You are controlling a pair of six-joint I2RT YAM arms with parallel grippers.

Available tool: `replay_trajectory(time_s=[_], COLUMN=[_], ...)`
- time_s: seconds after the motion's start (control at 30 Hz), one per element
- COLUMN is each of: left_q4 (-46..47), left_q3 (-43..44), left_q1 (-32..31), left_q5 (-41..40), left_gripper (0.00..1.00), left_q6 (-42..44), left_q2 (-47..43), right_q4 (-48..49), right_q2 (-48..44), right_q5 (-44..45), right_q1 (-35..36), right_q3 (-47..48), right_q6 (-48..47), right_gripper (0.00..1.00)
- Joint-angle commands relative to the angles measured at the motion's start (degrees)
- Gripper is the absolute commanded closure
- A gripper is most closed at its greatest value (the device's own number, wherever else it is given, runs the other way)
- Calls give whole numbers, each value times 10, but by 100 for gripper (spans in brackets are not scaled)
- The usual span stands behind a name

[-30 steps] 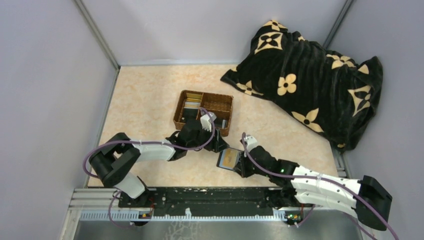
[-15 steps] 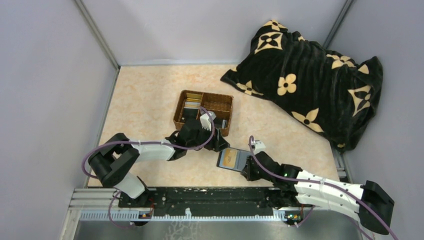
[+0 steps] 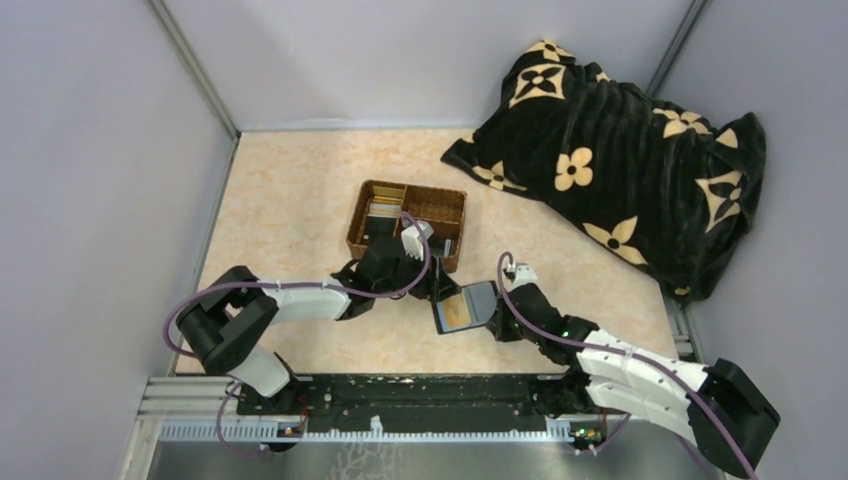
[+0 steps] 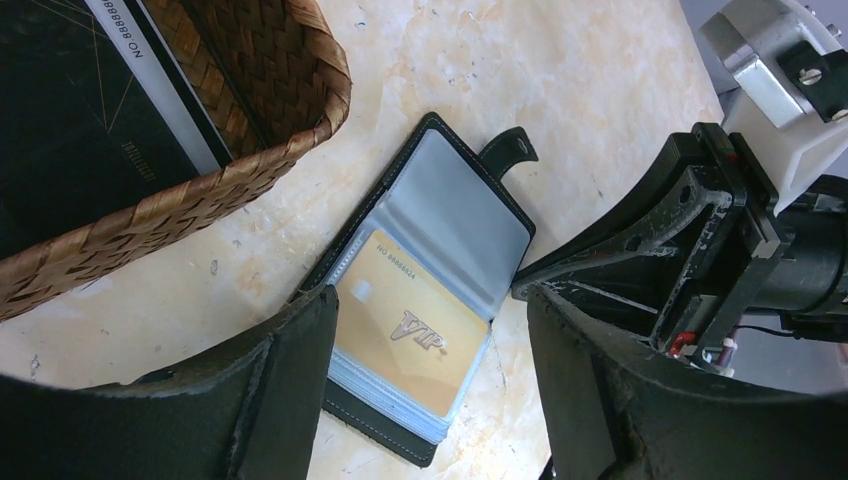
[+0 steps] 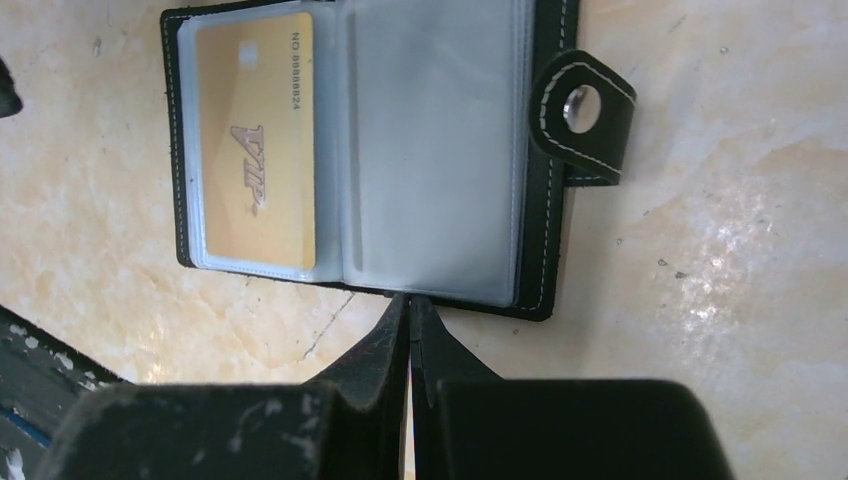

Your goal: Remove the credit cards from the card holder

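the card holder [image 4: 455, 220] lies open on the table [image 4: 560, 80] at frame centre, between the spread fingers of the left pincer [image 4: 428, 300]. the right pincer [image 5: 408, 300], fingers together, touches its lower edge. it is a black case with grey sleeves, a gold card [image 5: 255, 170] in the left one.

A black, white-stitched folding card holder [image 5: 548, 200] lies open and flat on a beige marbled tabletop [image 5: 720, 250]. In the holder's left half a gold rectangular card [image 5: 255, 150] lettered "VIP" sits inside a clear plastic sleeve, its long side running parallel to the holder's fold. The holder's right half shows a translucent grey plastic sleeve [image 5: 430, 150]. A black closing strap [image 5: 585, 120] with a round metal snap stud [image 5: 581, 103] juts from the holder's right edge. The right gripper [image 5: 408, 300] has its two black fingers pressed together, tips meeting the holder's near edge at the fold.
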Motion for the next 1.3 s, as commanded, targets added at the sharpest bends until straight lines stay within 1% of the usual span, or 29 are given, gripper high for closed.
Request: replay_trajectory(time_s=[0.0,0.13,0.23,0.27,0.3,0.33,0.4,0.43,0.5,0.57,0.7,0.77,0.87,0.93,1.0,1.13,1.27], left_q4=[0,15,59,89,140,173,295,329,359,384,442,474,490,486,486,498,488], left_q3=[7,-6,-34,-47,-64,-79,-117,-130,-148,-162,-177,-186,-190,-187,-185,-180,-180], left_q1=[2,7,19,29,41,53,70,73,74,74,73,73,73,73,73,70,66], left_q5=[10,28,69,92,128,148,189,195,186,179,182,178,174,175,175,173,161], left_gripper=[25,26,25,25,25,25,26,27,28,28,29,29,29,29,30,30,30], left_q6=[2,-10,-50,-67,-88,-113,-163,-182,-194,-199,-221,-232,-240,-240,-239,-239,-225], left_q2=[-14,-22,-16,-7,4,17,41,49,61,70,94,102,105,108,116,148,172], right_q4=[19,24,35,47,65,74,117,141,158,157,194,214,220,226,239,283,297], right_q2=[-12,-56,-51,-41,-27,-13,3,8,25,54,111,127,140,153,170,197,211], right_q5=[-42,-76,-97,-113,-144,-180,-241,-267,-287,-288,-325,-332,-320,-318,-327,-337,-334], right_q1=[-8,-9,-18,-31,-51,-79,-137,-162,-186,-187,-188,-187,-187,-187,-187,-187,-187], right_q3=[29,51,69,71,72,73,69,64,68,85,94,85,74,68,63,46,38], right_q6=[-52,-73,-93,-100,-104,-105,-95,-89,-91,-107,-104,-98,-100,-101,-99,-84,-85], right_gripper=[100,100,100,100,100,100,95,92,87,82,77,76,75,70,68,67,66])
